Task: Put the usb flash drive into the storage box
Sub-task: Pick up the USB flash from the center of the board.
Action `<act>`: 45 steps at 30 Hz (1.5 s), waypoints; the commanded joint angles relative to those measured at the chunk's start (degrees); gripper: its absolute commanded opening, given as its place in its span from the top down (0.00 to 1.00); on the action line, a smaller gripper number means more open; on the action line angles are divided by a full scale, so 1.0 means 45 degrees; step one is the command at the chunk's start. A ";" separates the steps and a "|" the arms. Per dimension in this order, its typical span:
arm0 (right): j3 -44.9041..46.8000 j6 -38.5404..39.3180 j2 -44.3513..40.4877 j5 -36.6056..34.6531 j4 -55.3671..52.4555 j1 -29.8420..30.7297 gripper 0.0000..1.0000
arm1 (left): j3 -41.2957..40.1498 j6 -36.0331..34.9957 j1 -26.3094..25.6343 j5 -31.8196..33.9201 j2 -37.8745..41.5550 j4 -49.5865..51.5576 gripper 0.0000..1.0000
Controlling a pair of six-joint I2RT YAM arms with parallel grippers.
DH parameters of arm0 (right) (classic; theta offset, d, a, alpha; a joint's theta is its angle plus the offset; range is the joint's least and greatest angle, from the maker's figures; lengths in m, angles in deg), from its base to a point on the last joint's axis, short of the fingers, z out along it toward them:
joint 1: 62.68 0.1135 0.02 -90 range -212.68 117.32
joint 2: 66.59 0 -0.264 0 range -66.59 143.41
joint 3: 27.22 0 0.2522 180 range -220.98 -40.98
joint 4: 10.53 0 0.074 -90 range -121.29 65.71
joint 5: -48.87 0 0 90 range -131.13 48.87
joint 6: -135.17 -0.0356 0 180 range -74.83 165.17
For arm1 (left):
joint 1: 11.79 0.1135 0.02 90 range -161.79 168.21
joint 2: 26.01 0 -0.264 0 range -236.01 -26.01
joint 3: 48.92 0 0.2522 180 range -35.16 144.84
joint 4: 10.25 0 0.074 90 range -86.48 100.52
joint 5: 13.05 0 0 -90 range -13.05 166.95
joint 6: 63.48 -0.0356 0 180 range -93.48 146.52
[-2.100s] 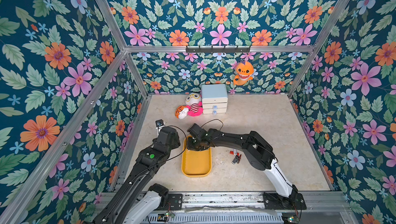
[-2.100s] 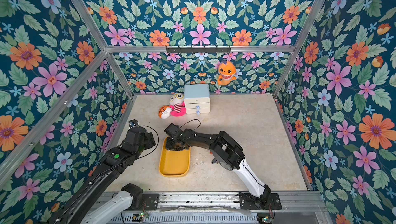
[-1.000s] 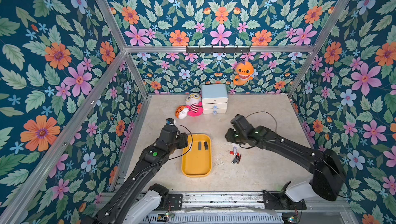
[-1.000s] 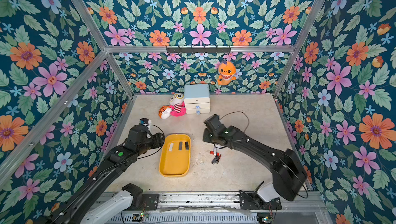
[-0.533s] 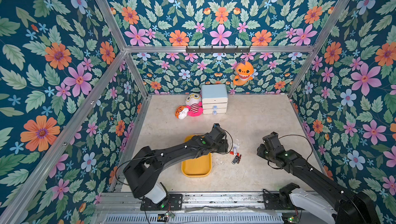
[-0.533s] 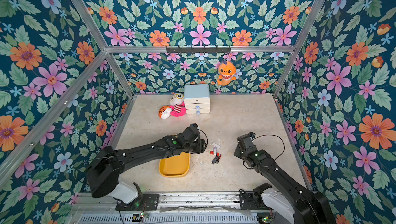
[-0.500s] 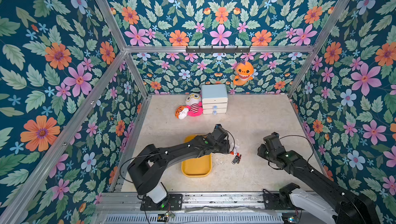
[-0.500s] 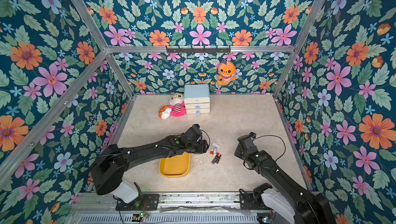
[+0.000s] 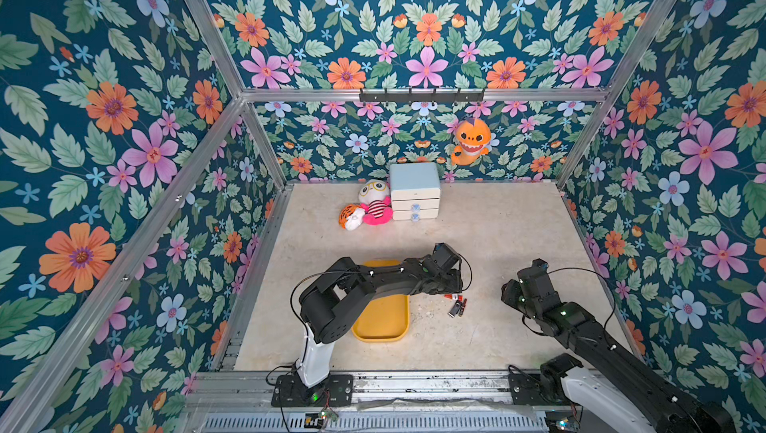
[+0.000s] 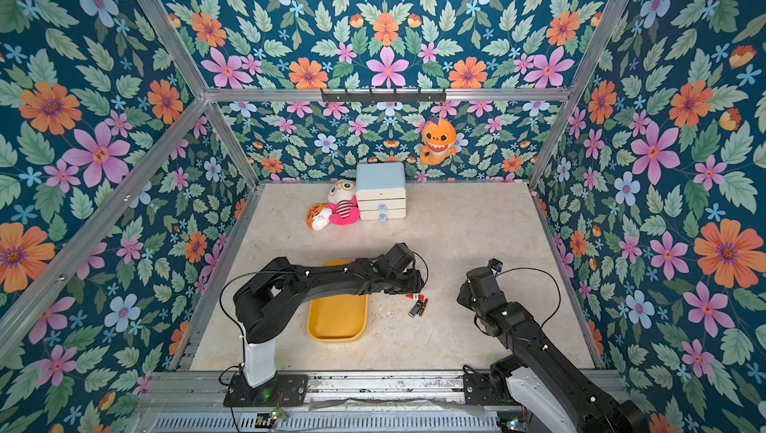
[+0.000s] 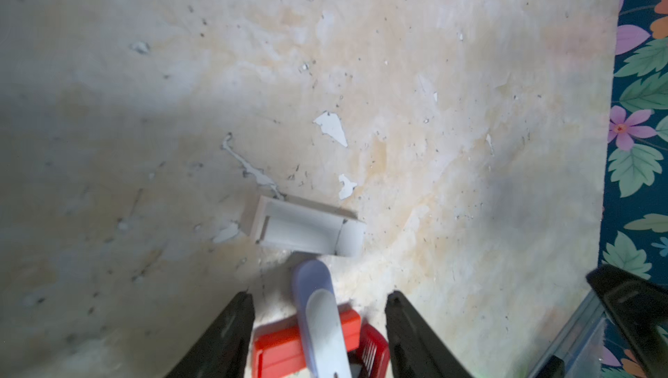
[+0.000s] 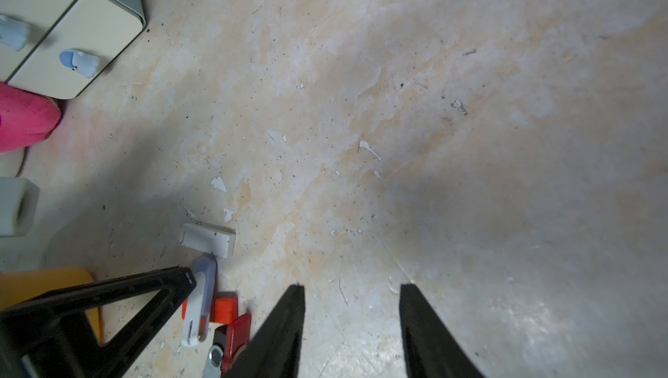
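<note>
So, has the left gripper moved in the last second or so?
Yes. The left gripper was at the left edge of the yellow tray; it has crossed to the tray's right side and now hangs over the loose flash drives.

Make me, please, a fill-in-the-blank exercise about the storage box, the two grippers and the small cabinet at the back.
1. The storage box is a shallow tray of ___ colour.
2. The left gripper is open around the lavender flash drive; the red drive lies ___ it.
3. The right gripper is open, with ___ between its jaws.
4. The white cabinet has ___ drawers.
Missing words: yellow; under; nothing; three.
</note>
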State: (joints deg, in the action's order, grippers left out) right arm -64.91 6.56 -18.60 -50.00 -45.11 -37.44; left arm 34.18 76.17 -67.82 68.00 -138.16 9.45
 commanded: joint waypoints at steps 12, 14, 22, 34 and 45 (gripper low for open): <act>0.0019 -0.0121 0.0020 -0.0098 0.0163 -0.0022 0.51 | 0.3259 -0.1167 -0.0019 0.1206 -0.2266 0.2540 0.38; 0.0021 -0.0131 -0.0019 -0.0083 0.0168 -0.0022 0.51 | 0.3604 -0.1563 -0.0046 0.1575 -0.2445 0.3074 0.39; 0.0032 -0.0132 0.0034 -0.0024 0.0212 -0.0078 0.51 | 0.5072 -0.2819 -0.0673 0.3416 -0.3278 0.6050 0.45; 0.0022 -0.0131 0.0059 0.0036 0.0213 -0.0141 0.51 | 0.6975 -0.2937 -0.1438 0.4824 -0.4722 0.8918 0.64; -0.0002 -0.0131 0.0176 0.0075 0.0229 -0.0178 0.51 | 0.6583 -0.3313 -0.1362 0.4630 -0.4424 0.9174 0.82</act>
State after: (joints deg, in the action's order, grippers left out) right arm -64.78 6.13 -17.77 -49.45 -44.86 -38.21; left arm 64.91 62.51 -74.29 91.14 -157.14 37.60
